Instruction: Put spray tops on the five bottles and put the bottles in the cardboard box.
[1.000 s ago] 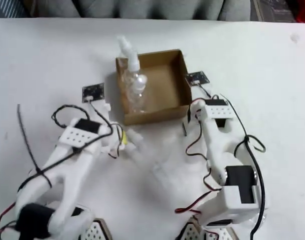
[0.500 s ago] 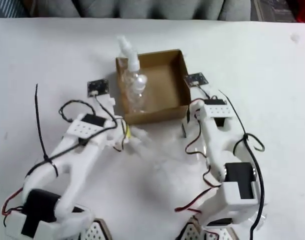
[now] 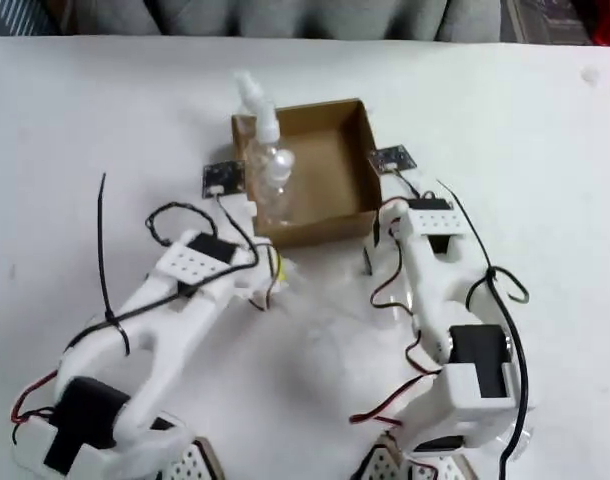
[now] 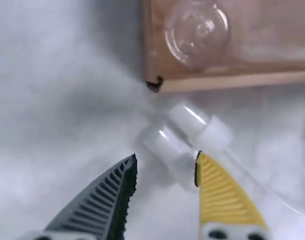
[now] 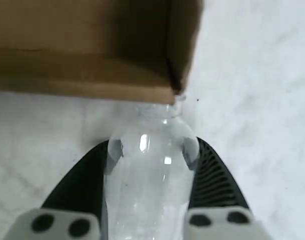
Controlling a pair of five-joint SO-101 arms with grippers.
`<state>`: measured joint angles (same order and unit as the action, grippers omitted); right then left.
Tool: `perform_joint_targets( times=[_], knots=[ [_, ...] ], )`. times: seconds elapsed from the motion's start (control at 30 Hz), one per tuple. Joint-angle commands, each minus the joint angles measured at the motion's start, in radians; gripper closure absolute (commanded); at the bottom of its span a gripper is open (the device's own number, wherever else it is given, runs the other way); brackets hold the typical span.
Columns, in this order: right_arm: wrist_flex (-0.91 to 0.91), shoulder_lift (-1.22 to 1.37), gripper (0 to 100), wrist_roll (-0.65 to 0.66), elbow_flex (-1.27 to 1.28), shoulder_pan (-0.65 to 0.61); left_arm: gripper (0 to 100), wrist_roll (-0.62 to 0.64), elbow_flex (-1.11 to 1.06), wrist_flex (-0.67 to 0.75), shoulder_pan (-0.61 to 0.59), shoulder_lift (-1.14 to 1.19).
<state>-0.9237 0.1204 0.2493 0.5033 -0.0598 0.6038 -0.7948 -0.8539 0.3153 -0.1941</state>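
Over the last second the left arm (image 3: 175,300) has swung across the table (image 3: 105,110) toward the front of the box (image 3: 315,228), while the right arm has kept its place at the box's other front corner. That puts the left gripper (image 4: 166,162) right at the loose spray top (image 4: 192,127), so by the look of it the pick-up of the top comes next (fitting it to the waiting bottle would follow).

The box holds capped bottles (image 3: 270,165) along its one side; how many, I cannot tell for sure. The bare bottle (image 5: 150,170) lies just in front of the box's corner, neck pointing at it, with no top on it.

The right gripper (image 5: 152,147) has its fingers pinched on that bottle's shoulders, one on each side.

The left gripper's fingers are spread. The spray top lies on the table between their tips, close against the yellow one; whether it touches is unclear. It is not yet gripped.
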Motion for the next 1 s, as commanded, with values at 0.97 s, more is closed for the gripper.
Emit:
perform_joint_targets(
  times=[0.97],
  knots=[
    [0.007, 0.004, 98.3, 0.025, -0.035, -0.008, 83, 0.017, -0.057, 0.098, 0.070, 0.076]
  ],
)
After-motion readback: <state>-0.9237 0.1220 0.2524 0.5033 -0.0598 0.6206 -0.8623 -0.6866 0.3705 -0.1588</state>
